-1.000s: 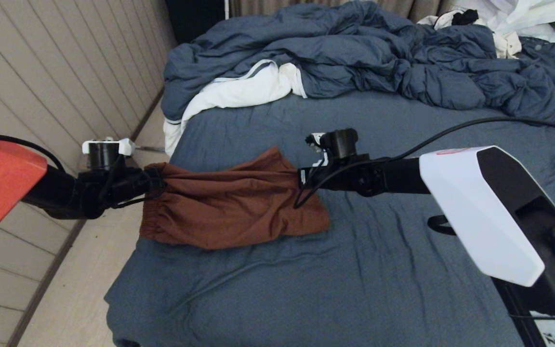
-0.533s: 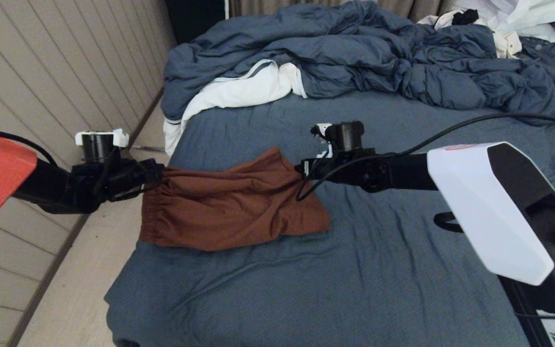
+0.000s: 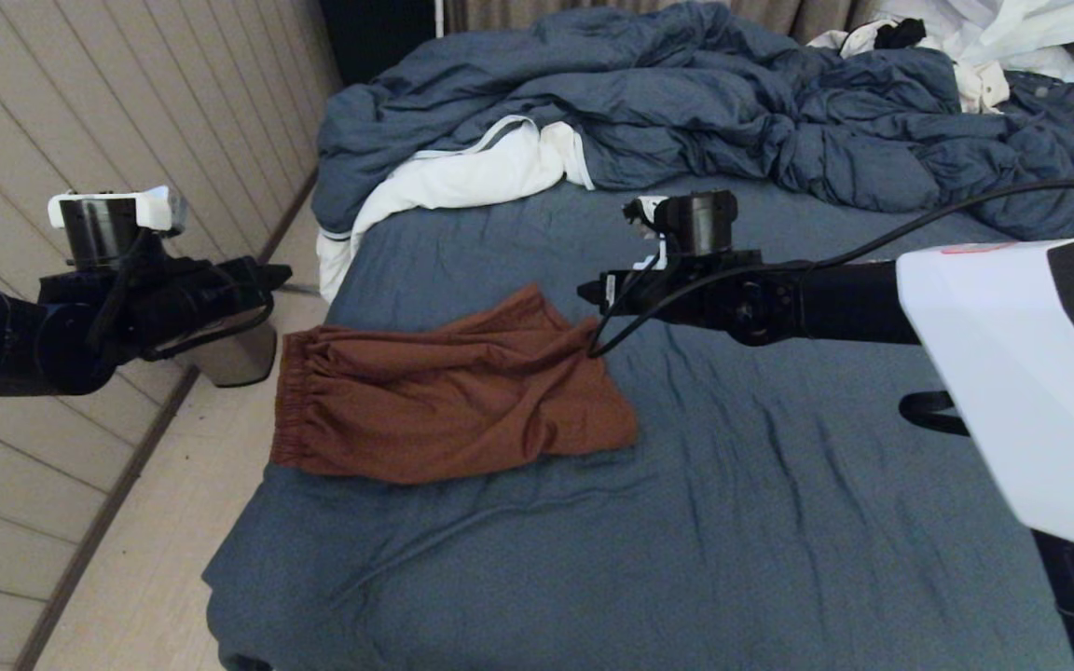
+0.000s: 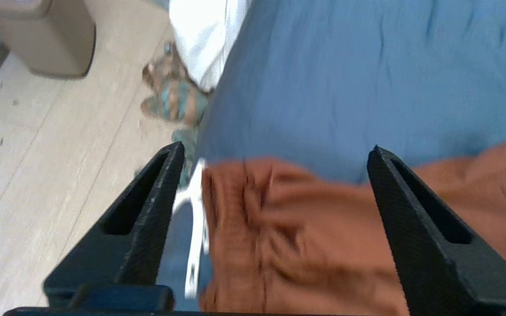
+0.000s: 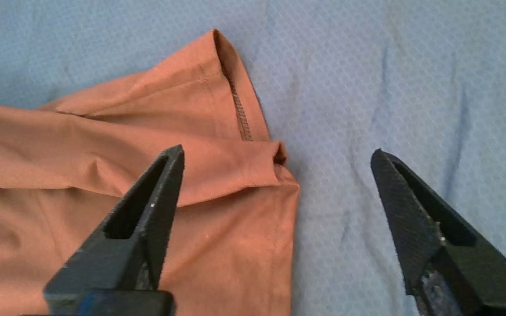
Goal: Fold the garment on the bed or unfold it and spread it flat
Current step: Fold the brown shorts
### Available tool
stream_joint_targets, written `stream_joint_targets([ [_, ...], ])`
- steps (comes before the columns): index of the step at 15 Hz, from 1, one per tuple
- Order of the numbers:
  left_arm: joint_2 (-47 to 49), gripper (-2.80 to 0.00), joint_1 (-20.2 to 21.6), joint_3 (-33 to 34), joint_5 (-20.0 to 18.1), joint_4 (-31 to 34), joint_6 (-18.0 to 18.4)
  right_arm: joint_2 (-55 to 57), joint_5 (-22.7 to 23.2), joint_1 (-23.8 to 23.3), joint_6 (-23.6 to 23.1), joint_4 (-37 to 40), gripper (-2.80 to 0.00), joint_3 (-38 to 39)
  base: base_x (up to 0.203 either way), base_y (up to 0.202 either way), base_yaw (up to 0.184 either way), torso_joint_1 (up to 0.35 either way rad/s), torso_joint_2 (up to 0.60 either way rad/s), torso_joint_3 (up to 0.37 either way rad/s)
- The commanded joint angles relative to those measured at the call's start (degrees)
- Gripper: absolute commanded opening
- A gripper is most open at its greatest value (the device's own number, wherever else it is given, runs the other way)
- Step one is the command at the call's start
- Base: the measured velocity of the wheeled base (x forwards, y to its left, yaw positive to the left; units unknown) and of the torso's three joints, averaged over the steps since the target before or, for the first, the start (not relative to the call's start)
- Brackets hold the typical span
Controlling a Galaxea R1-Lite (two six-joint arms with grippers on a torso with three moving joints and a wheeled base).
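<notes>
Shorts (image 3: 444, 396) lie folded on the bed (image 3: 733, 522), just released. Left gripper (image 4: 275, 153) at nine o'clock and right gripper (image 5: 277, 153) at two hover above, fingers wide, empty. Next: probably another fold, needing fresh corner grips.

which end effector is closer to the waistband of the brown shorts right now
Left. The left end effector hangs open just above and outside the shorts' waistband; the right end effector, also open, is over the opposite leg-hem end.
</notes>
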Motion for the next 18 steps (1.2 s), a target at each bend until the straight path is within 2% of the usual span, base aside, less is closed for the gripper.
stream_joint_targets([
  [1, -2.5, 0.00, -2.4, 5.4, -0.1, -0.6, -0.1, -1.5, -0.4, 0.0, 0.5, 0.0, 0.00, 2.0, 0.000, 0.000, 0.000, 0.000, 0.00, 0.000],
  [2, -2.5, 0.00, -3.6, 7.6, -0.2, -1.0, -0.1, -2.0, -0.8, 0.1, 0.7, 0.0, 0.00, 3.1, 0.000, 0.000, 0.000, 0.000, 0.00, 0.000],
  [3, -2.1, -1.59, -5.4, 9.3, -0.2, -1.4, -0.1, -2.2, -0.9, 0.2, 0.8, 0.0, -2.80, 4.1, 0.000, 0.000, 0.000, 0.000, 0.00, 0.000],
  [4, -1.7, -2.80, -6.7, 10.3, -0.2, -1.6, -0.2, -2.2, -1.2, 0.4, 0.9, 0.0, -2.80, 4.9, 0.000, 0.000, 0.000, 0.000, 0.00, 0.000],
  [9, -0.9, -2.80, -10.3, 15.4, -0.7, -1.7, -0.3, -4.2, -1.2, 0.8, 0.8, 0.1, -2.80, 11.8, 0.000, 0.000, 0.000, 0.000, 0.00, 0.000],
  [12, -0.3, -2.80, -10.1, 17.3, -0.7, -1.7, -0.4, -4.7, -1.1, 0.8, 1.0, 0.4, -2.80, 16.4, 0.000, 0.000, 0.000, 0.000, 0.00, 0.000],
  [14, 1.2, -2.80, -9.4, 18.1, -0.8, -1.7, -0.4, -4.7, -0.9, 0.8, 2.2, 3.1, -2.80, 16.9, 0.000, 0.000, 0.000, 0.000, 0.00, 0.000],
  [15, 2.5, -1.17, -9.0, 18.2, -1.0, -1.7, -0.6, -4.5, -0.7, 0.8, 3.0, 4.3, -2.80, 16.4, 0.000, 0.000, 0.000, 0.000, 0.00, 0.000],
  [16, 3.9, 0.00, -8.8, 17.9, -1.0, -1.7, -1.4, -4.0, -0.7, 0.8, 3.8, 5.0, -2.80, 15.7, 0.000, 0.000, 0.000, 0.000, 0.00, 0.000],
  [17, 4.9, 0.00, -8.7, 17.6, -0.9, -1.7, -2.6, -3.4, -0.7, 0.8, 4.9, 5.2, 0.00, 14.9, 0.000, 0.000, 0.000, 0.000, 0.00, 0.000],
  [18, 4.9, 0.00, -8.7, 17.8, -1.4, -1.7, -2.8, -3.0, -0.6, 0.8, 5.7, 6.0, 0.00, 14.5, 0.000, 0.000, 0.000, 0.000, 0.00, 0.000],
])
